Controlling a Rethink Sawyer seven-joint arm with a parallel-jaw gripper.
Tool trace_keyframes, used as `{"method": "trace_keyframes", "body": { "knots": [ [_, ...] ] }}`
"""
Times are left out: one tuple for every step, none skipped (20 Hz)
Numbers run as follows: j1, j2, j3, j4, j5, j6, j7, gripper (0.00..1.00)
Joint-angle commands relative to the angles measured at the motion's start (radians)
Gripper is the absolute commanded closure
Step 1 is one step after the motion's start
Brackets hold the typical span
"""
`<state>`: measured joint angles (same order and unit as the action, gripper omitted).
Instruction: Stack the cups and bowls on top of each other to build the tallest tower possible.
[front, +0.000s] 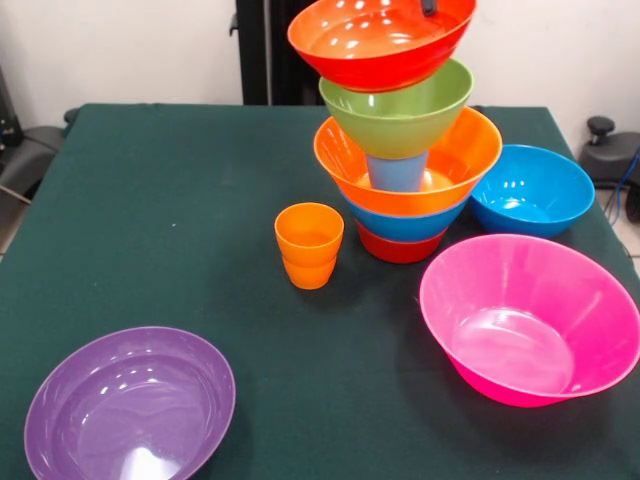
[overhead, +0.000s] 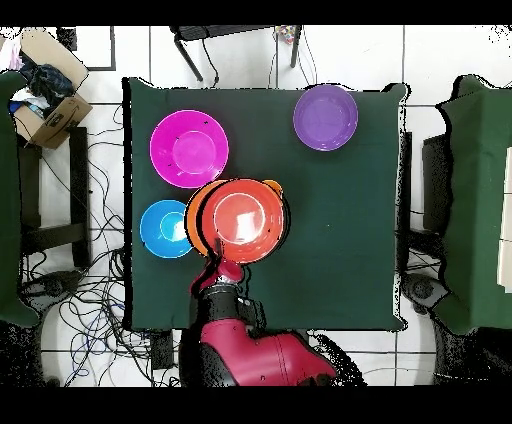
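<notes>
The tower (front: 400, 170) stands right of centre: a red bowl (front: 398, 247) at the base, a blue bowl (front: 405, 223), then a wide orange bowl (front: 445, 165) holding a light blue cup (front: 396, 172). On the cup rests a lime green bowl (front: 398, 112). A red-orange bowl (front: 380, 40) is held tilted above the tower. My gripper (front: 430, 6) shows only as a dark tip at that bowl's far rim. From overhead the arm (overhead: 225, 300) reaches the same bowl (overhead: 240, 220). One orange cup stands left of the tower.
A blue bowl (front: 532, 190) (overhead: 165, 228) sits just right of the tower. A large pink bowl (front: 530, 320) (overhead: 189, 149) is in front of it. A purple bowl (front: 130, 405) (overhead: 325, 117) lies at the near left corner of the green table (front: 150, 220).
</notes>
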<state>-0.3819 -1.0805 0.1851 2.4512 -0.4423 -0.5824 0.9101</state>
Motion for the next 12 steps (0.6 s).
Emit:
{"method": "trace_keyframes", "body": {
  "knots": [
    [0.085,0.077,-0.079,-0.069,0.062,-0.051,0.197,1.0],
    [0.094,0.072,-0.085,-0.068,0.069,-0.047,0.201,1.0],
    [0.1,0.064,-0.087,-0.067,0.07,-0.04,0.207,1.0],
    [0.104,0.059,-0.088,-0.066,0.071,-0.034,0.211,1.0],
    [0.109,0.059,-0.092,-0.067,0.071,-0.035,0.213,1.0],
    [0.112,0.06,-0.094,-0.07,0.07,-0.034,0.217,1.0],
    [0.114,0.062,-0.095,-0.073,0.069,-0.034,0.221,1.0],
    [0.117,0.064,-0.098,-0.077,0.068,-0.036,0.224,1.0],
    [0.118,0.072,-0.102,-0.084,0.065,-0.041,0.227,1.0],
    [0.123,0.086,-0.108,-0.09,0.066,-0.052,0.229,1.0],
    [0.129,0.096,-0.115,-0.095,0.067,-0.058,0.231,1.0],
    [0.136,0.105,-0.123,-0.099,0.069,-0.066,0.23,1.0]
  ]
}}
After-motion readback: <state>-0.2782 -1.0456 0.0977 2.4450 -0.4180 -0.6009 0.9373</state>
